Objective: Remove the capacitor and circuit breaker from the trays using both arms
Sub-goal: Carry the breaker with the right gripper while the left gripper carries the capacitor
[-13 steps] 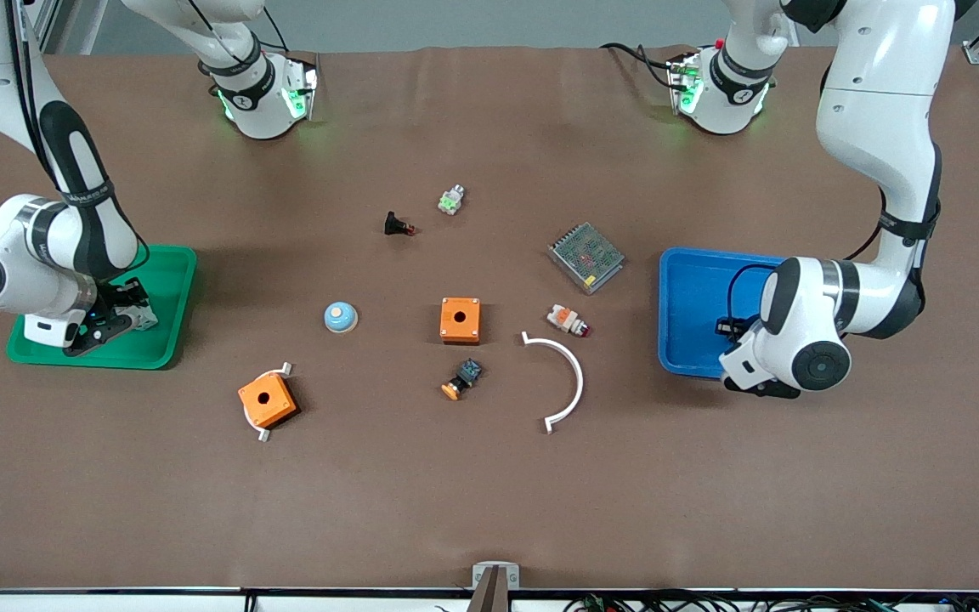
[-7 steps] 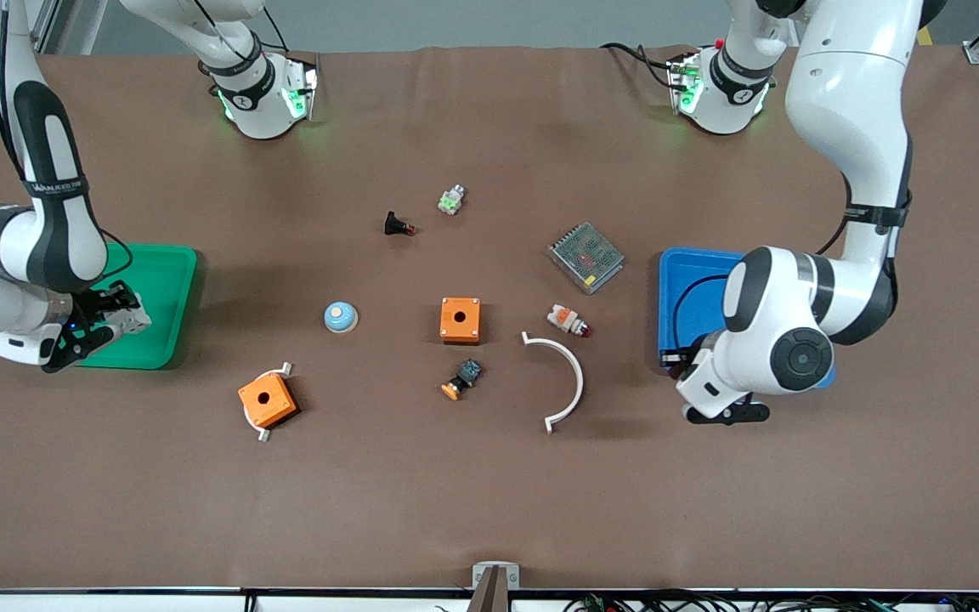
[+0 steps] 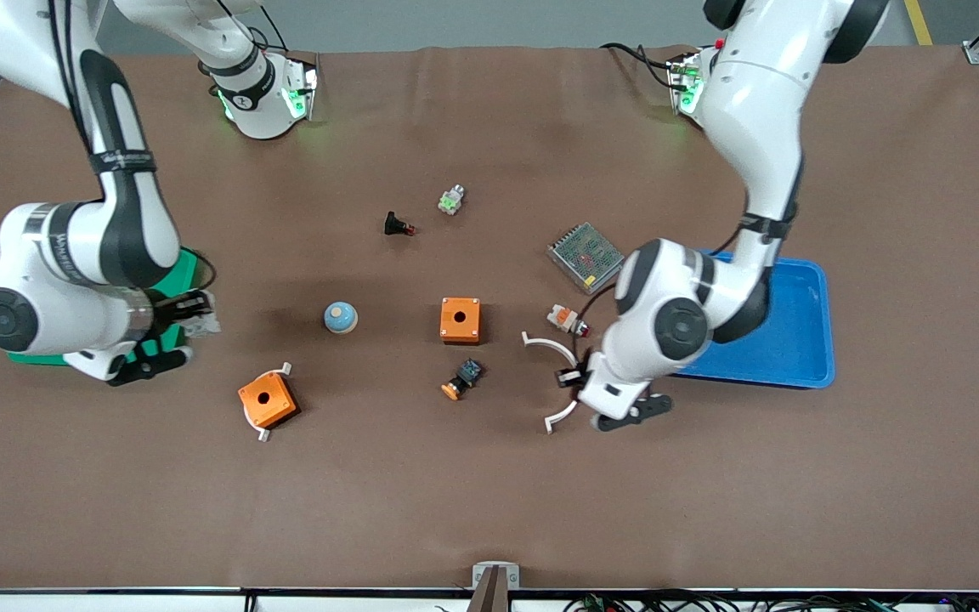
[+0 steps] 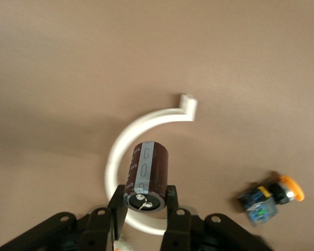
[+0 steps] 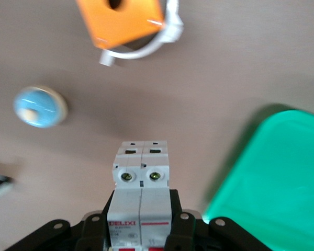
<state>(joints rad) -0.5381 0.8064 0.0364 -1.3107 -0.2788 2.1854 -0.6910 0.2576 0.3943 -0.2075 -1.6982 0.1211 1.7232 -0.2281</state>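
Carrying both parts clear of the trays. Left gripper [image 4: 144, 209], jaws clamped on the capacitor [image 4: 145, 175], hangs over the white curved bracket [image 3: 559, 381], away from the blue tray [image 3: 795, 357]. Right gripper [image 5: 141, 222], jaws closed on the circuit breaker [image 5: 140, 196], is over bare table just beside the green tray [image 3: 173, 333].

Risks: capacitor is pinched near one end, so it may pivot or slip; released here, it could land on the bracket and roll.

capacitor [image 4: 145, 175] gripped, circuit breaker [image 5: 141, 196] gripped
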